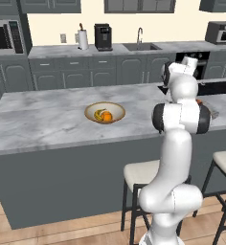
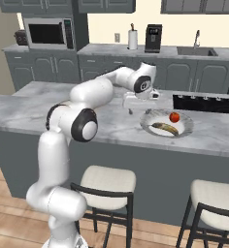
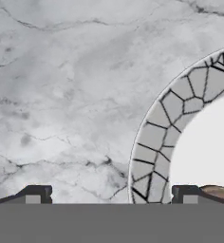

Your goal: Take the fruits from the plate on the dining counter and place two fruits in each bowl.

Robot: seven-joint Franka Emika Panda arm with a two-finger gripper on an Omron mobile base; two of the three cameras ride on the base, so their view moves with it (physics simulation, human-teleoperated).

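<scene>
Left base view: one tan bowl [image 1: 105, 113] sits near the middle of the desk [image 1: 48, 119], well back from the front edge, and it holds an orange [image 1: 107, 116] plus a curved yellow piece beside it that I read as a banana [image 1: 100, 114]; small at this size, so the second piece is not certain. If both are fruit, this bowl has its two. The second bowl I cannot place; the arm's body covers the right part of the desk here. Right base view: the plate [image 2: 184, 128] lies toward the right end of the desk, close to the front edge, with a red apple-like fruit [image 2: 174, 116] on its far side and a banana [image 2: 165, 128] lying along its near side, the two apart from each other. The hand [image 2: 130, 111] hangs over bare marble just beside the plate's left rim, empty. Hand view: both fingertips [image 3: 34, 194] stand wide apart at the bottom, nothing between them; one is over marble, the other over the plate's grey mosaic rim, and a brownish sliver at the lower right is likely the banana's end. Judgement: roughly half done. Left to do: pick both remaining fruits off the plate and put them in the other bowl. No grasp begun on either.
</scene>
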